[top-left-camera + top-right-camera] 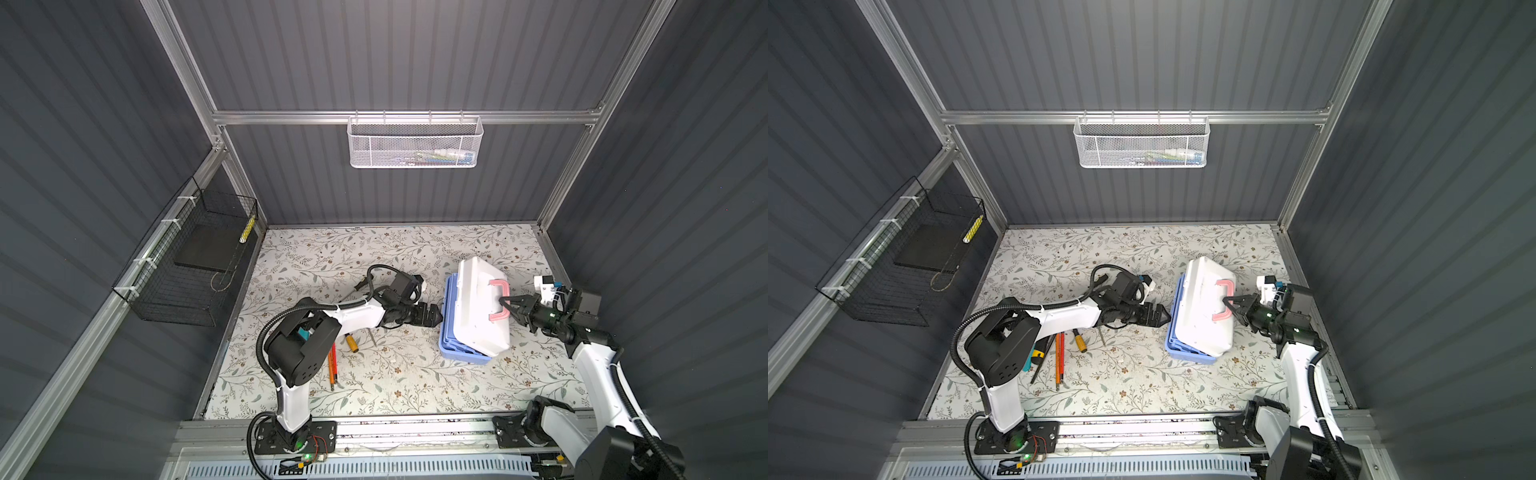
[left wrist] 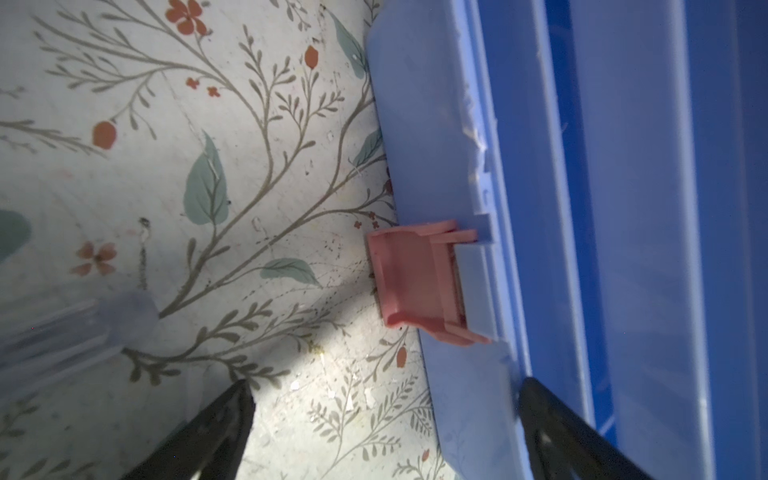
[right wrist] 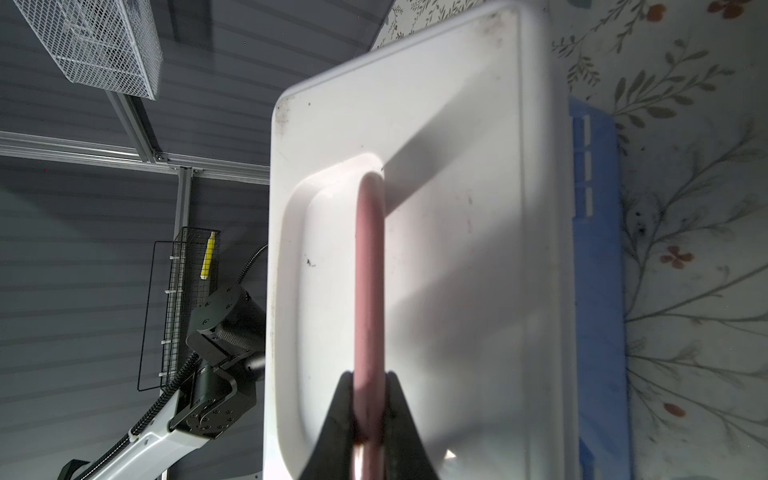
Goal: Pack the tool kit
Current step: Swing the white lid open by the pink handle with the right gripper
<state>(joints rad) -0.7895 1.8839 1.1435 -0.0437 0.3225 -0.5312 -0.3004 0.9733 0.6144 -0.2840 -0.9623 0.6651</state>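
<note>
**A:** Where is the kit?

**B:** The rectangular plastic tool kit box [image 1: 478, 316] stands on the right half of the floral-patterned table [image 1: 374, 249], as both top views show. Its white lid [image 1: 1204, 316] lies tilted over the light blue body [image 1: 451, 345]. The body's stacked rims show along the lid's left and near edges.

**A:** And the claws?

**B:** The right gripper [image 3: 370, 399] is clamped on the pink loop handle [image 3: 370, 270] on top of the lid, with one black finger pressed against each side. The left gripper [image 2: 386, 382] is spread wide, just beside the body's left wall. It faces the pink latch [image 2: 415, 282], which sits on that wall near the table. I cannot tell whether a finger touches the rim.

**A:** Any tools outside the box?

**B:** Several lie on the table by the left arm [image 1: 357, 313]. There is a yellow-handled screwdriver [image 1: 1079, 340] and two thin orange sticks [image 1: 1059, 361] side by side. A black, yellow and teal tool [image 1: 1034, 357] lies partly under the arm.

**A:** Can you read any writing?

**B:** The white mesh basket [image 1: 415, 141] on the back rail holds small packets [image 1: 446, 157], but their print is too small to read. The black wire basket [image 1: 187, 286] on the left wall holds a flat black slab [image 1: 208, 249] and a yellow-and-white stick [image 1: 248, 230]. Its markings are too fine to make out.
</note>
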